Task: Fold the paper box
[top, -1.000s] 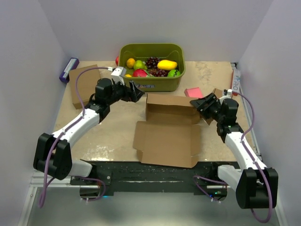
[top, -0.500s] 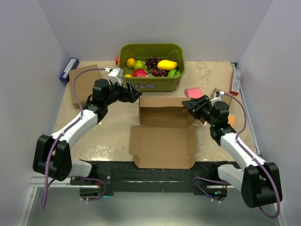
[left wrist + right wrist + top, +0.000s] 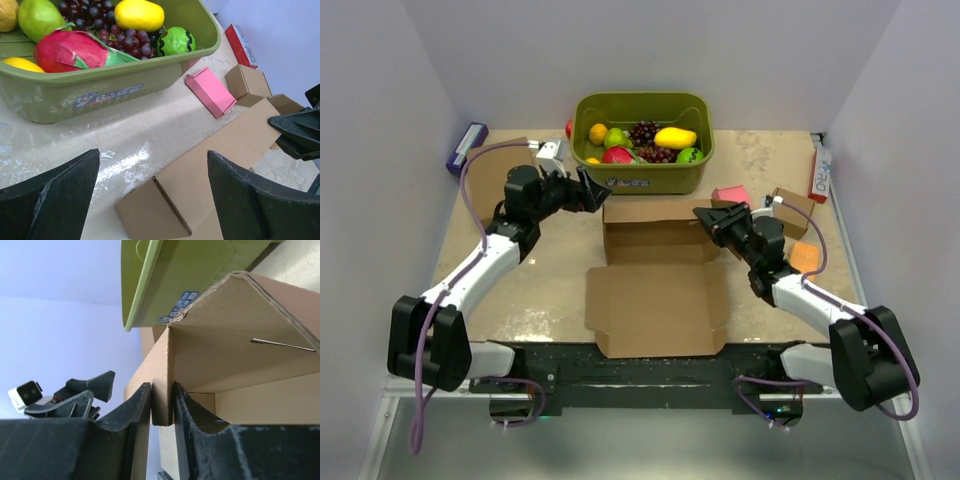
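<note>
The paper box [image 3: 655, 300] lies in the middle of the table, its lid flap flat toward the arms and its far walls standing up. My right gripper [image 3: 708, 222] is shut on the right end of the box's long far flap; in the right wrist view both fingers [image 3: 137, 407] press a cardboard edge [image 3: 161, 390] between them. My left gripper [image 3: 594, 190] is open and empty, hovering just above the box's far left corner [image 3: 160, 210], between the box and the basket. It does not touch the cardboard.
A green basket [image 3: 660, 178] of fruit stands right behind the box. A pink box [image 3: 730, 195], a small cardboard cube [image 3: 792, 208] and an orange item [image 3: 804, 257] lie right. A flat cardboard rectangle [image 3: 492, 165] and a purple object [image 3: 466, 147] lie far left.
The right gripper has pulled the box to the left across the table while holding its far flap. The left gripper has drawn back to the left, staying open.
</note>
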You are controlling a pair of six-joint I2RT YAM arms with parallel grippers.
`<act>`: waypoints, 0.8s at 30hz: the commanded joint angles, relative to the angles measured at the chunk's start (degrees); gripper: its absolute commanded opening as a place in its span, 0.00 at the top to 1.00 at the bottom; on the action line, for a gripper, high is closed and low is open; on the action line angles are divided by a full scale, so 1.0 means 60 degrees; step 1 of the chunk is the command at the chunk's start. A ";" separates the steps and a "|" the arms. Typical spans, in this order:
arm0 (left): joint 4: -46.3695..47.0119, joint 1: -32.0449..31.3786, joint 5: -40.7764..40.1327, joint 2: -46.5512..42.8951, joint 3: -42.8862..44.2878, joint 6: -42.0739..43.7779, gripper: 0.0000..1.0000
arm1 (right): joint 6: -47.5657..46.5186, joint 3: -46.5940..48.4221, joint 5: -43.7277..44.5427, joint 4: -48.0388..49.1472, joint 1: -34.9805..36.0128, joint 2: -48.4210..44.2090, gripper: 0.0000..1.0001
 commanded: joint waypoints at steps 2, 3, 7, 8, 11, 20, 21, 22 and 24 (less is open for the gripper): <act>0.0214 0.0259 -0.0011 -0.0466 0.0029 0.0094 0.07 | 0.0807 0.0384 0.1177 0.1216 0.0613 0.0662 0.81; 0.0199 0.0288 -0.0011 -0.0466 0.0058 0.0094 0.07 | 0.0924 0.0442 0.1250 0.1276 0.0673 0.0721 0.82; 0.0169 0.0391 -0.0011 -0.0495 0.0087 0.0108 0.07 | 0.1276 0.0633 0.1850 0.1584 0.0951 0.0985 0.90; 0.0169 0.0406 0.0003 -0.0495 0.0073 0.0094 0.07 | 0.1436 0.0706 0.2113 0.1686 0.1024 0.1029 0.93; 0.0169 0.0479 -0.0026 -0.0539 0.0072 0.0108 0.07 | 0.1671 0.0867 0.2509 0.1818 0.1170 0.1205 0.99; 0.0257 0.0611 0.0004 -0.0510 0.0014 0.0050 0.07 | 0.2681 0.1073 0.3726 0.2651 0.1596 0.1966 1.00; 0.0257 0.0625 -0.0011 -0.0496 0.0028 0.0050 0.07 | 0.2741 0.1073 0.3770 0.2755 0.1611 0.2039 1.00; 0.0257 0.0625 0.0003 -0.0466 0.0014 0.0050 0.07 | 0.2800 0.1073 0.3901 0.2843 0.1654 0.2200 1.00; 0.0286 0.0640 0.0004 -0.0437 0.0014 0.0050 0.07 | 0.2742 0.1189 0.3976 0.2990 0.1830 0.2318 1.00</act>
